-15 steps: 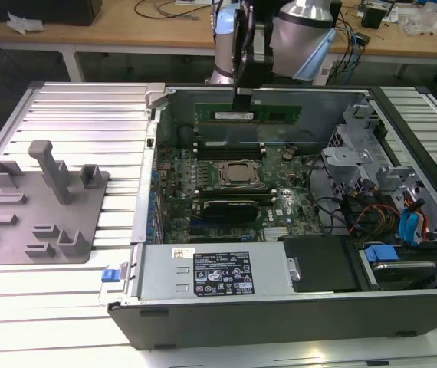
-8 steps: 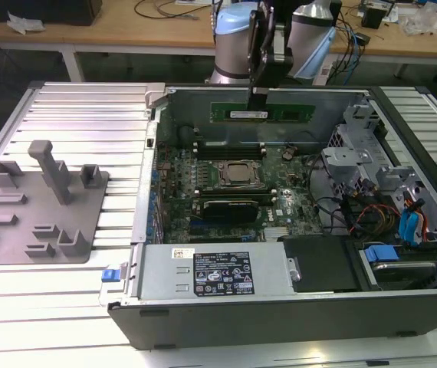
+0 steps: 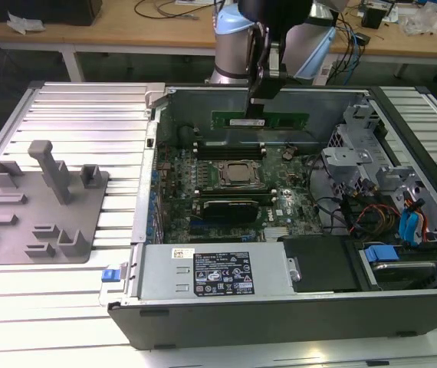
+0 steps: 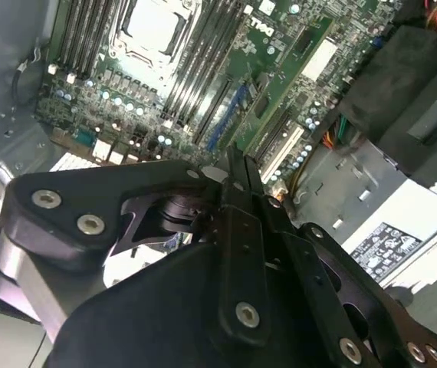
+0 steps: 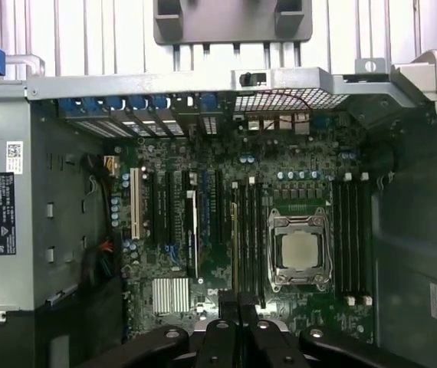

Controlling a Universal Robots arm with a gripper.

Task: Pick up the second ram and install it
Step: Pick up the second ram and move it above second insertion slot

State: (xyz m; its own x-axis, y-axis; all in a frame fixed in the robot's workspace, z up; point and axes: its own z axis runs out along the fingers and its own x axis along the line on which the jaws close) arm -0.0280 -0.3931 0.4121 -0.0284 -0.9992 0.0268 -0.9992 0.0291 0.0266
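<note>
In the exterior view the second ram (image 3: 280, 120), a long green stick with a white label, hangs level above the back of the open computer case. My gripper (image 3: 255, 107) is shut on it from above, near its middle. Below lie the motherboard (image 3: 295, 201), the silver processor (image 3: 239, 174) and black memory slots (image 3: 230, 150) on either side of it. In both wrist views my dark fingers (image 5: 238, 307) (image 4: 238, 172) stand pressed together over the board. The first wrist view shows slots (image 5: 247, 238) beside the processor (image 5: 299, 250); the stick itself shows edge-on there, as a thin line running up from the fingertips.
A grey fixture plate (image 3: 42, 207) lies on the ribbed table at the exterior view's left. The power supply (image 3: 215, 272) fills the case's near side. A drive cage with loose cables (image 3: 387, 203) crowds the exterior view's right. The case's back wall (image 3: 326, 103) stands close behind the stick.
</note>
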